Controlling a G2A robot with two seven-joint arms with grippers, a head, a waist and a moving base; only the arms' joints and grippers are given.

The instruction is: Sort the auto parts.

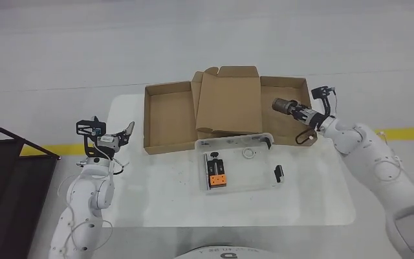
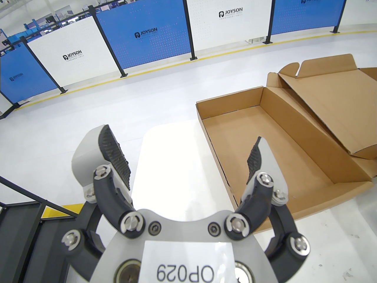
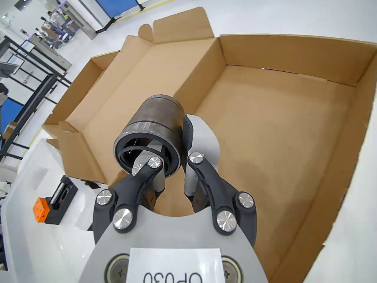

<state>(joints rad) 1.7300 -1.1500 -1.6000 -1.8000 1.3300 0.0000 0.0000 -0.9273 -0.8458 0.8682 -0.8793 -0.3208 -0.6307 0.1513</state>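
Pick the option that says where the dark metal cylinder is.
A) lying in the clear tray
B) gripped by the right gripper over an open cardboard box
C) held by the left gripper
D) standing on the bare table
B: the right gripper is shut on the metal cylinder, holding it above the floor of the cardboard box.

A white desk (image 1: 162,201) with rounded corners stands on a pale grey floor (image 1: 194,39). A yellow line (image 1: 55,149) painted on the floor shows at the desk's left side and again past its right side. Just left of the desk stands a black metal frame (image 1: 19,188). Farther off, a fence of blue panels (image 2: 141,36) and white panels (image 2: 229,16), set between black posts (image 2: 188,21) on flat feet, follows another yellow floor line (image 2: 159,68).
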